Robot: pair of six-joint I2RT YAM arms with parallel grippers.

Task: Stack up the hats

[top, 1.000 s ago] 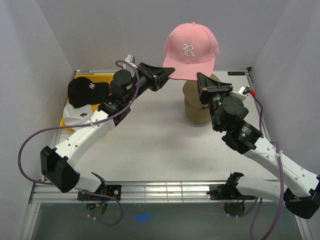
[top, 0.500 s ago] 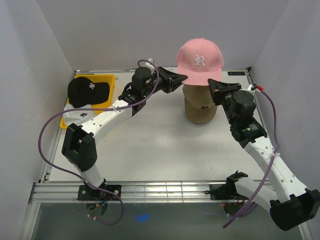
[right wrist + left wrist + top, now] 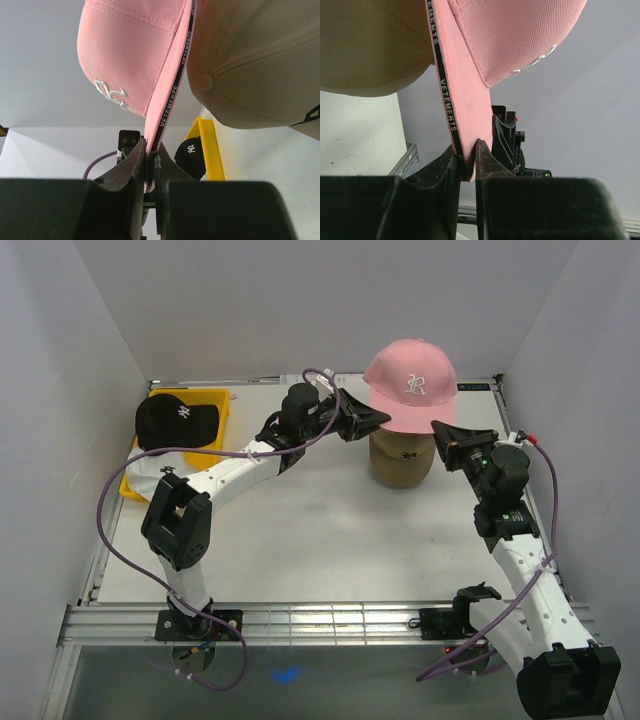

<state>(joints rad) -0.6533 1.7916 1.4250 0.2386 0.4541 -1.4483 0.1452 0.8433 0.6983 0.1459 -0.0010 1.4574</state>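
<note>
The pink hat (image 3: 410, 385) hangs just over the tan hat (image 3: 400, 462), held level from both sides. My left gripper (image 3: 378, 421) is shut on its left rim, and the pink edge is pinched between the jaws in the left wrist view (image 3: 467, 161). My right gripper (image 3: 441, 432) is shut on the right rim, which shows in the right wrist view (image 3: 150, 161). In the wrist views the pink hat (image 3: 490, 50) (image 3: 125, 55) sits close beside the tan hat (image 3: 370, 45) (image 3: 250, 60). The black hat (image 3: 175, 420) and the white hat (image 3: 150, 472) lie at the far left.
A yellow tray (image 3: 216, 400) at the back left holds the black hat (image 3: 192, 155), its edge (image 3: 210, 150) also seen from the right wrist. The white hat lies in the tray too. Grey walls close in the left, back and right of the table (image 3: 300, 530).
Both arms have stretched out and carried the pink hat to the right and down, from well above the tan hat to just over its crown. Both grips have held.
</note>
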